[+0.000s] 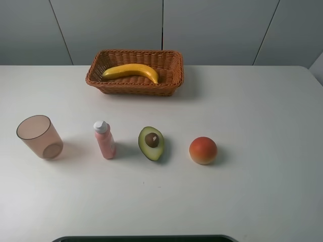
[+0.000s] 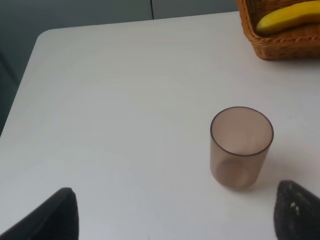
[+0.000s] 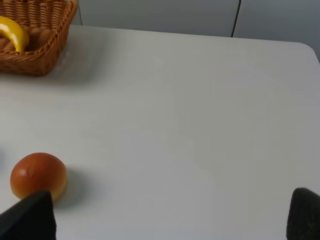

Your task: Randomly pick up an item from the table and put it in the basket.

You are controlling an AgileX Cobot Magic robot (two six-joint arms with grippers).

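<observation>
Cup (image 1: 39,137), bottle (image 1: 104,139), avocado (image 1: 152,143) and peach (image 1: 203,150) line the table (image 1: 262,116); behind them we see the banana (image 1: 130,72) lying inside the basket (image 1: 96,80). Left tool (image 2: 175,212) and right tool (image 3: 172,215) both stand apart, empty.

We find no readable text, labels, brands, numbers or signs anywhere. The small pink bottle (image 1: 105,140) near the left carries no legible print; the cup (image 1: 39,137), the basket (image 1: 135,85) and the fruit are unmarked.
</observation>
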